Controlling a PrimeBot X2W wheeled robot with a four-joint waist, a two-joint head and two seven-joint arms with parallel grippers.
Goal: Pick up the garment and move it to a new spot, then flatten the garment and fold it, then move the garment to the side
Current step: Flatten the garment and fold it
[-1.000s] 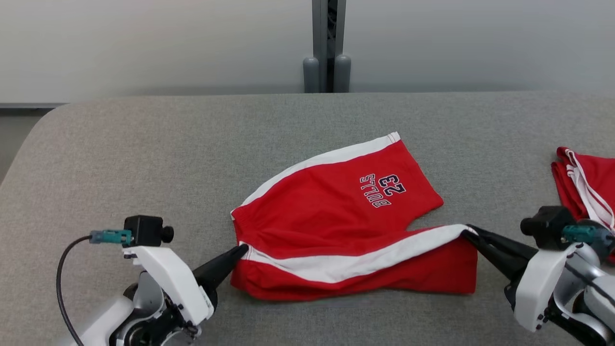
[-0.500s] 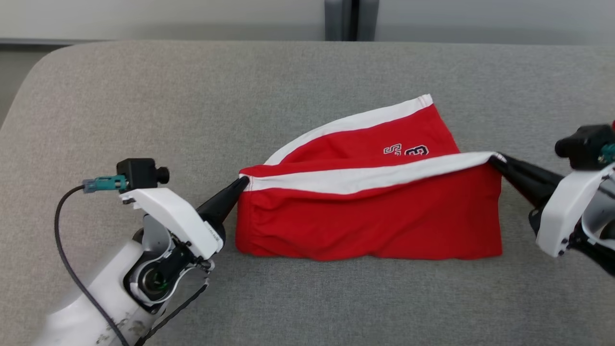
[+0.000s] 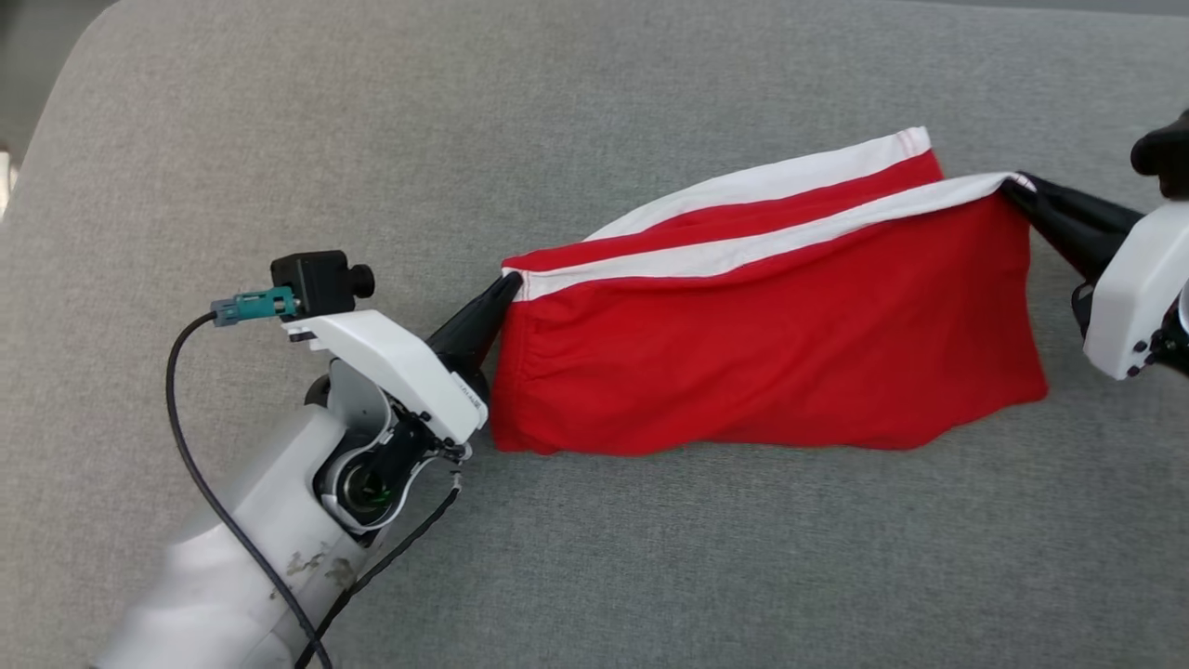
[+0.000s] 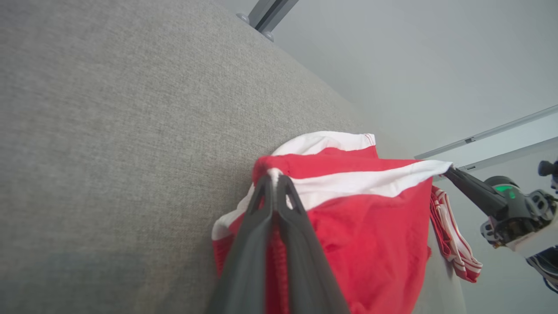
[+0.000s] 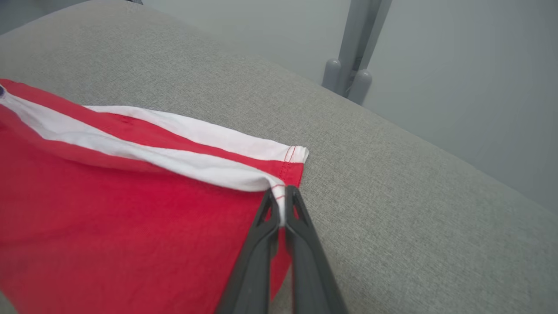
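Head view: left end effector and right end effector, each pinched shut on a corner of the red garment, lift its near half over the counter | Left wrist view: fabric taut between grips | Right wrist view: lifted hem near far hem; best to advance both corners evenly, aligning hems before release.

Open table surface lay left of and in front of the shorts. A second red garment lay just beyond them, rightward.
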